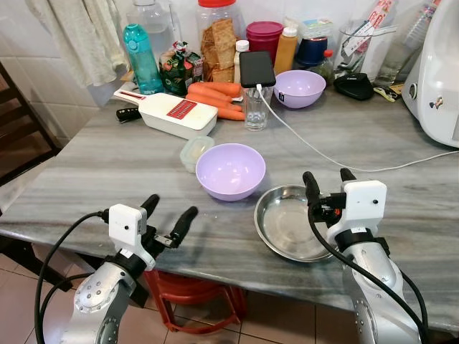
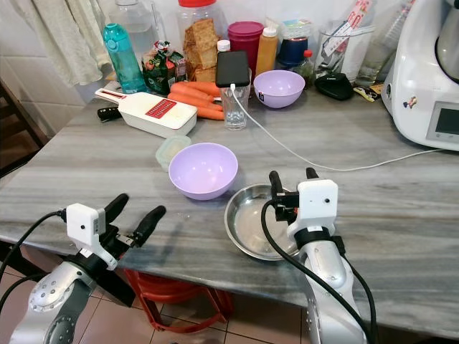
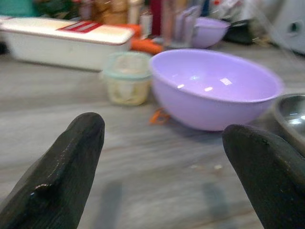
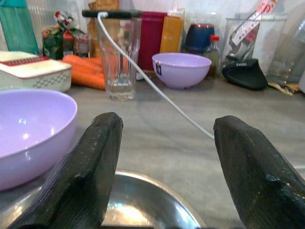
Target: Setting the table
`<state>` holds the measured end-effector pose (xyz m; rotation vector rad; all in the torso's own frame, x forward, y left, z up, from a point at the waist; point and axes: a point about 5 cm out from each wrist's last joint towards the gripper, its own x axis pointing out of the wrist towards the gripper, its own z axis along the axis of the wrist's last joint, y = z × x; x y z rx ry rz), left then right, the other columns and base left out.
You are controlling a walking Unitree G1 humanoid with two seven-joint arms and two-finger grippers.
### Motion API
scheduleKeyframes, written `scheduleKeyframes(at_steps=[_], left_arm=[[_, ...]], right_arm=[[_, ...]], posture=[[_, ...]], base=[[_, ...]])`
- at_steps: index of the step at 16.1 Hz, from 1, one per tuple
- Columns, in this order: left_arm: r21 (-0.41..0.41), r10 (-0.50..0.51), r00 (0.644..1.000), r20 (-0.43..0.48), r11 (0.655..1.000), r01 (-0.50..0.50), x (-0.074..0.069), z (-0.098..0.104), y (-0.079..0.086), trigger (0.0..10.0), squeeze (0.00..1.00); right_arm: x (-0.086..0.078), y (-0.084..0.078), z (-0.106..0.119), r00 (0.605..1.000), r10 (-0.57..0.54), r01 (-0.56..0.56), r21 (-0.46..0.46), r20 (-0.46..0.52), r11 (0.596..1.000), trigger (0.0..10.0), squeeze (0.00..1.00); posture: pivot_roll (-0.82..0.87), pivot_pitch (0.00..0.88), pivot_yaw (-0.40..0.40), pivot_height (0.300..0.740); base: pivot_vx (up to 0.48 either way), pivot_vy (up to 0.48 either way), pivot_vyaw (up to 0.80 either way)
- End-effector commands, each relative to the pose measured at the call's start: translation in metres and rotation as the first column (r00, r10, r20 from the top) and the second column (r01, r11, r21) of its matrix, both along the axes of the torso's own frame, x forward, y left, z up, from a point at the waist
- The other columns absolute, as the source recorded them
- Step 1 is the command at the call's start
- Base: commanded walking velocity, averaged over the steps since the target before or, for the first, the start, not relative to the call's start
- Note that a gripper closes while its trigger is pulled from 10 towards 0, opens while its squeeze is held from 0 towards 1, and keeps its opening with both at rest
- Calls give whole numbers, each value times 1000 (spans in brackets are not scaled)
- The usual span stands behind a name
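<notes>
Nearest, left gripper [image 1: 166, 218] hovers wide open and empty at the tabletop [image 1: 86, 165] edge. Right gripper [image 1: 328, 183], spread and empty, sits over the steel dish [image 1: 283, 223]; I'd drop straight onto its rim. Lavender bowl [image 1: 230, 170] waits at 10 o'clock.

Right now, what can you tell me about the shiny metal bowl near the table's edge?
The metal bowl is round, shallow and silvery, like steel, with a thin rolled rim and a shiny inside that looks empty. It sits upright on the grey streaked table, close to the front edge, beside the bigger purple bowl; I cannot tell if they touch. The right pincer hangs open over its far rim, not gripping it.
</notes>
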<state>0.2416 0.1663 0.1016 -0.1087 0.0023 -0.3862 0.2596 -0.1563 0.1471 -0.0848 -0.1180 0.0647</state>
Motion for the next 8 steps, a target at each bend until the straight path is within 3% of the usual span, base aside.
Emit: scheduleKeyframes(at_steps=[1,7,8], left_arm=[[29,60,998,-21,998,-59,2,-3,7,10000,0],[66,166,986,-18,984,-165,13,-2,12,10000,0],[71,171,985,-19,983,-170,13,-3,12,10000,0]], right_arm=[[-3,3,2,1000,1,-1,1,-2,1000,10000,0],[0,3,3,1000,1,-1,14,2,1000,10000,0],[0,4,3,1000,2,-2,17,4,1000,10000,0]], posture=[[-101,65,65,740],[-105,61,69,740],[-105,59,71,740]], base=[[0,0,-800],[0,0,-800],[0,0,0]])
